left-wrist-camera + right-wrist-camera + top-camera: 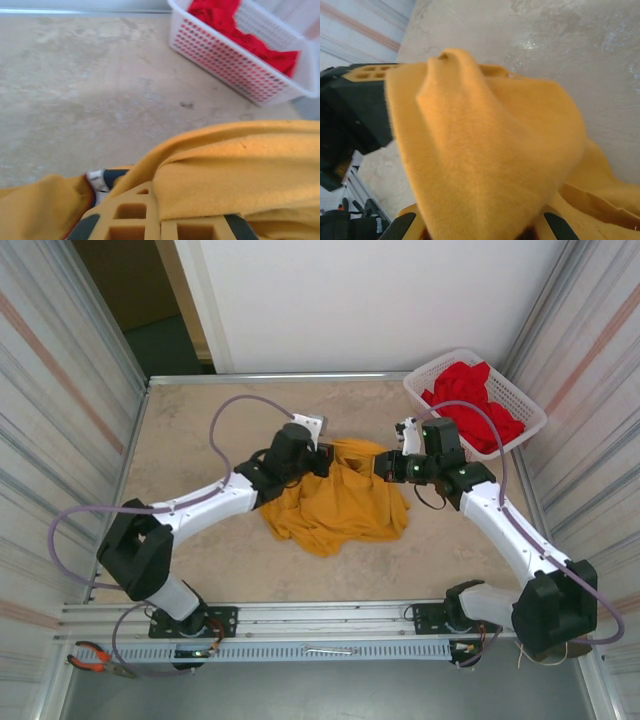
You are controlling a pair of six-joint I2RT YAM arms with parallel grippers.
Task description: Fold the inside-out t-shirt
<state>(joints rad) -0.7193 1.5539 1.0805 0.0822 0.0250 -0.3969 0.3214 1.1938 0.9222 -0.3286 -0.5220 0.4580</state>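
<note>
The inside-out t-shirt is a mustard-yellow heap in the middle of the table, its far edge lifted between my two grippers. My left gripper is shut on that edge from the left. In the left wrist view the yellow cloth comes out over the closed fingers. My right gripper is shut on the same edge from the right, a short way from the left one. In the right wrist view a thick fold of the shirt rises from the jaws and hides the fingertips, with the left gripper's fingers behind it.
A white plastic basket with a bright red garment stands at the back right corner. Corrugated walls close both sides. Red-handled pliers and a small metal tool lie on the front rail.
</note>
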